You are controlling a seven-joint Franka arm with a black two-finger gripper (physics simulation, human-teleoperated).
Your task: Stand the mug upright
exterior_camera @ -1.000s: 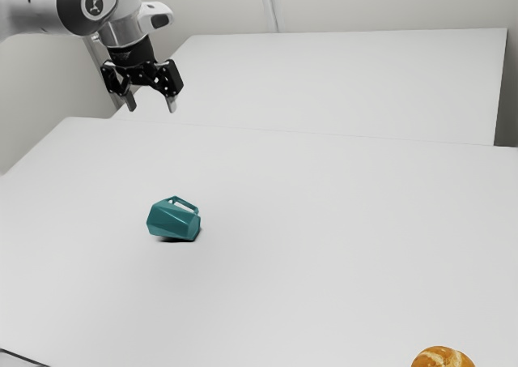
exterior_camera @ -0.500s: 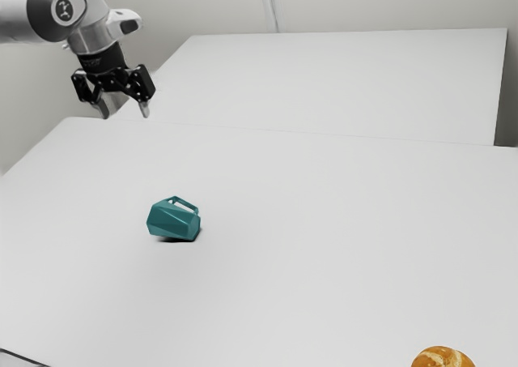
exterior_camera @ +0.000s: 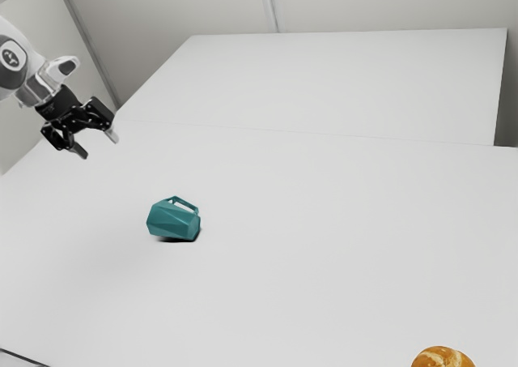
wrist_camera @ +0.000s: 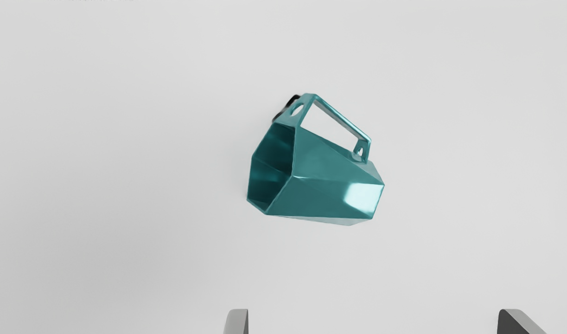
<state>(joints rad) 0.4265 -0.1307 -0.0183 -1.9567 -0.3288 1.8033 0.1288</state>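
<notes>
My gripper hangs above the table at the exterior view's left, tilted, up and to the left of the mug in that view. The faceted teal mug lies on its side, its handle upward and its base toward the exterior view's right. In the wrist view the mug shows its open mouth and angular handle, beyond the fingertips. There the gripper is open, its two fingers wide apart with nothing between them.
The white table carries a brown, bread-like round object at its near edge, toward the exterior view's right. A thin dark line crosses the near left corner. A second white surface stands behind.
My gripper has moved toward the exterior view's left and come lower, tilting as it went. The mug lies where it was.
</notes>
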